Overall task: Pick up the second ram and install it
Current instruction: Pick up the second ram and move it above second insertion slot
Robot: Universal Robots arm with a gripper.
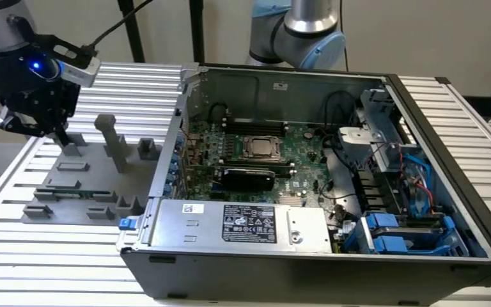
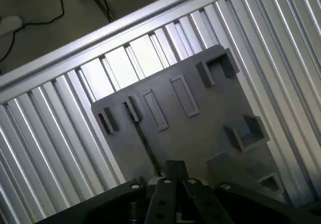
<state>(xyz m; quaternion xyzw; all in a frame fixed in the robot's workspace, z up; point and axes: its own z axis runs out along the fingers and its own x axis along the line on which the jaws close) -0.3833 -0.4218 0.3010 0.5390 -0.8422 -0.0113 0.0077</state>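
**End effector** [image 1: 62,141]: hangs over the gray holder plate [image 1: 92,180], above the second ram and well clear of its surface. In the wrist view the two fingers [image 2: 170,168] are drawn together with nothing seen between them.

**Second ram** [image 1: 68,190]: a thin green strip seated on the holder plate between low gray blocks. It lies toward the plate's camera-side edge and is apart from the end effector, untouched.

**Exterior view, not shown by the wrist view**
- The stick's green colour.
- A tall gray post [image 1: 109,137] standing mid-plate.
- An open computer case [image 1: 314,275] just beside the plate, on the exterior view's right, with the green motherboard [image 1: 305,160] inside it.

**Wrist view, not shown by the exterior view**
- The plate seen from above, with two flat rectangular recesses [image 2: 170,102] side by side.
- A thin dark line [image 2: 145,143] running from a small block [image 2: 131,109] to beneath the fingers.

**Hidden or unclear**
- Whether the dark line is the stick seen edge-on cannot be told.
- One end of the line is covered by the end effector's black body.
- The chips on the stick are too small to make out.
- The arm above the end effector is cut off at the frame edge.
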